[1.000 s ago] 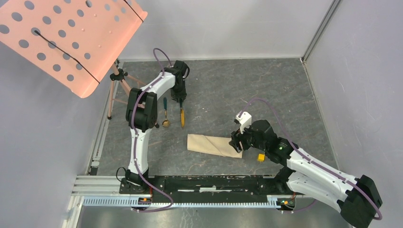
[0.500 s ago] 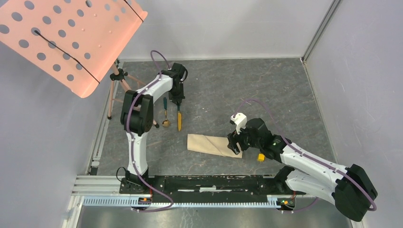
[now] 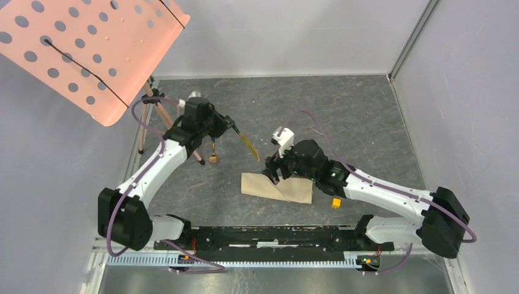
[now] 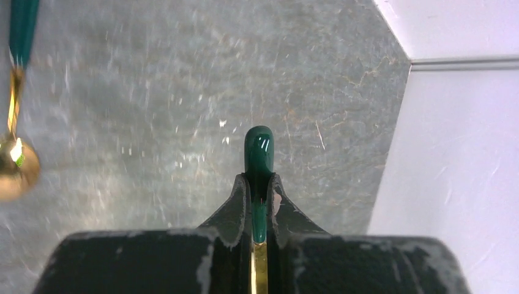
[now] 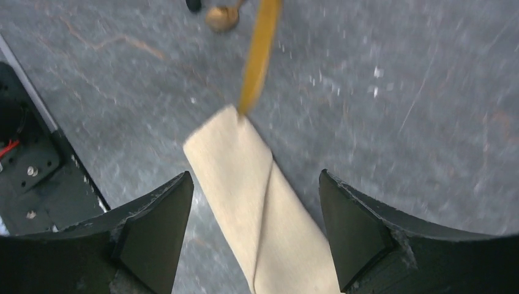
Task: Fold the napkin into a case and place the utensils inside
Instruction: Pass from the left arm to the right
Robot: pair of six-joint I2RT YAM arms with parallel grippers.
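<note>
My left tool point(image 4: 259, 184) is clamped on the knife point(image 3: 248, 146) by its green handle, blade aloft near the folded napkin point(image 3: 278, 188). My right tool point(image 5: 254, 180) hangs spread over that napkin. The spoon point(image 3: 213, 158) lies on the desk point(image 3: 343, 122). I judge this the loading step; next, my right tool takes the knife from my left.

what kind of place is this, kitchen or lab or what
Most likely a robot lab test cell, not a kitchen. Two robot arms are bolted to a metal rail, plain grey walls box in the table, and a pink panel with holes sits above a tripod.
</note>
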